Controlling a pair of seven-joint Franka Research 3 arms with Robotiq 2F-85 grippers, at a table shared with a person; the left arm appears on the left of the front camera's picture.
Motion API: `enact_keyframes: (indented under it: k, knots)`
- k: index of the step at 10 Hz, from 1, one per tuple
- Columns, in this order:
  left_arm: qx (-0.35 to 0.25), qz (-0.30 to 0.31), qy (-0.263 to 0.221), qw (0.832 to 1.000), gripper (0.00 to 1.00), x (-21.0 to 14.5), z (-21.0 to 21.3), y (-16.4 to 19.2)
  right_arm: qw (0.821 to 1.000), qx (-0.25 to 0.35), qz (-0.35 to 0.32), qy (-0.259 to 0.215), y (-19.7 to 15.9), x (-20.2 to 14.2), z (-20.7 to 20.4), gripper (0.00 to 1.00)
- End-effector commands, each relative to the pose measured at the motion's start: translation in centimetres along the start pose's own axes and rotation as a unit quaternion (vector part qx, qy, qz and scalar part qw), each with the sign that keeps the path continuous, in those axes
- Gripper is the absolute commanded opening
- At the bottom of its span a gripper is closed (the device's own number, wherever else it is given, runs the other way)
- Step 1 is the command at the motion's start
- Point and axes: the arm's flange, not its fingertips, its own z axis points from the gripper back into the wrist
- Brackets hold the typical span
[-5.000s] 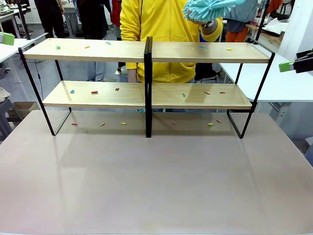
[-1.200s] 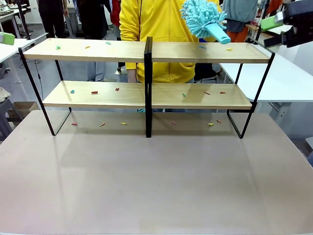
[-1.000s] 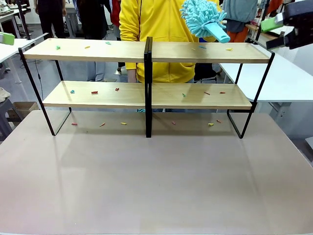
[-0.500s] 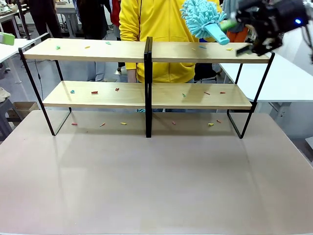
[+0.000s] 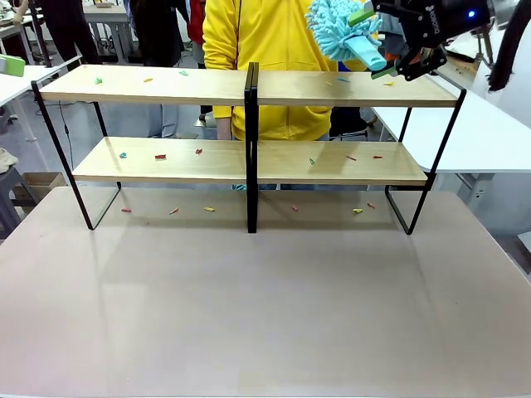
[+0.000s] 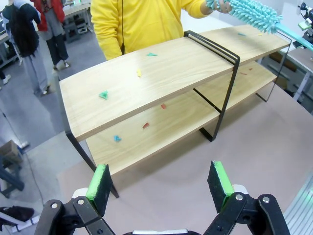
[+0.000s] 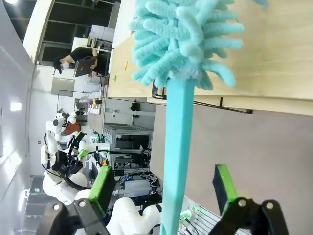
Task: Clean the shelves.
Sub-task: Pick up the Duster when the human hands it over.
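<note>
Tabletop carries the shelves near its far edge; right tool gapes astride the duster handle, probably light, stiff, slick: grip mid-handle; left tool open too

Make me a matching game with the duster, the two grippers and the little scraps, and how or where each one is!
Things:
1. duster
2. right gripper
3. left gripper
4. scraps

Place, colour or state:
a. open, nothing between its fingers, facing the shelves
b. dotted over the shelves
c. fluffy and turquoise
d. open, a turquoise handle between its fingers

Pairs: 1-c, 2-d, 3-a, 4-b
</note>
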Motion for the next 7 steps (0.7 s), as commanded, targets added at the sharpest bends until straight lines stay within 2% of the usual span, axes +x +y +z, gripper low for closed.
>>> enact_keyframes:
  k: [1,2,3,4,6,7]
  knots:
    - [0.001,0.001,0.000,1.000,1.00,0.01,0.00,0.00,1.000,0.018,-0.004,-0.002,-0.15,0.12,0.28,1.00]
    - [0.001,0.001,0.000,1.000,1.00,0.01,0.00,0.00,1.000,0.018,-0.003,-0.014,-0.12,0.20,0.38,0.43]
    - [0.001,0.001,0.000,1.000,1.00,0.01,0.00,0.00,0.999,0.030,-0.005,-0.018,-0.10,0.33,0.47,0.42]
    - [0.001,0.001,0.000,1.000,1.00,0.01,0.00,0.00,1.000,0.028,-0.003,-0.012,-0.09,0.19,0.48,0.00]
    - [0.001,0.001,0.000,1.000,1.00,0.01,0.00,0.00,1.000,0.027,-0.009,-0.009,-0.29,0.31,0.37,0.00]
    - [0.001,0.001,0.000,1.000,1.00,0.01,0.00,0.00,1.000,0.025,-0.011,-0.008,-0.38,0.39,0.29,0.15]
